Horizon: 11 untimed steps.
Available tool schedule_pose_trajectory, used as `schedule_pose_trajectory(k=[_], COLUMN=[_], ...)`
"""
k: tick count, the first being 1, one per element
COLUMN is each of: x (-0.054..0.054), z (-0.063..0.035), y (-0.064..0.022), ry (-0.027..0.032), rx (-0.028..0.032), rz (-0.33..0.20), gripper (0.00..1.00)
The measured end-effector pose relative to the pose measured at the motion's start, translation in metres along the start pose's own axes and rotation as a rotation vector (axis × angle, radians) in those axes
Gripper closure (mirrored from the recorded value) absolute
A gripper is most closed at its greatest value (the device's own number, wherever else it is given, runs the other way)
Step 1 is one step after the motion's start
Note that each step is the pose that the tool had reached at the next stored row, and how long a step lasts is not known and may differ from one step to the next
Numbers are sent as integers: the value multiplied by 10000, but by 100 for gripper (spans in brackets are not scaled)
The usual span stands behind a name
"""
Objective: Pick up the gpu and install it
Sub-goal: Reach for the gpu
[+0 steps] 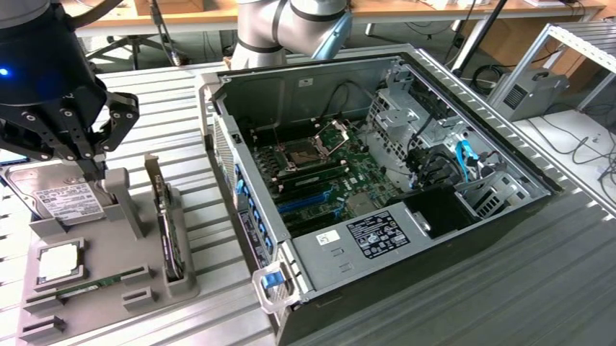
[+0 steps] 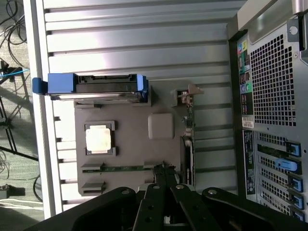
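Tool (image 1: 97,171), clenched and empty, held above the holder (image 1: 101,249) near the upright gpu (image 1: 169,229); a square, centred grip on the card's top edge is judged best.

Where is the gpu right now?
On the exterior view's left, the gpu stands on edge in the gray tray, between the tray's upright post and the open case.

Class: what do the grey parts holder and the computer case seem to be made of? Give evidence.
Grey parts holder: likely matte plastic, uniform colour, moulded slots. Computer case: seemingly bare sheet metal, silvery sheen, folded edges, perforated rear panel.
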<state>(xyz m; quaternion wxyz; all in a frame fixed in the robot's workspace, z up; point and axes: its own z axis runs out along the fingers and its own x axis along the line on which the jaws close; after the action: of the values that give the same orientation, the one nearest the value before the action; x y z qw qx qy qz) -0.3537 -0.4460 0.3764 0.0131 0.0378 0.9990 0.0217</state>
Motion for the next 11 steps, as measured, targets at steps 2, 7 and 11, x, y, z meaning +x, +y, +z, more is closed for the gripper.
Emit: schedule_pose_trajectory(k=[2, 7, 11], x=[8, 33, 50], z=[1, 6, 9], y=[-6, -29, -41], ry=[0, 1, 1], rx=[0, 1, 1], rz=[1, 1, 1], gripper=[89, 89, 89])
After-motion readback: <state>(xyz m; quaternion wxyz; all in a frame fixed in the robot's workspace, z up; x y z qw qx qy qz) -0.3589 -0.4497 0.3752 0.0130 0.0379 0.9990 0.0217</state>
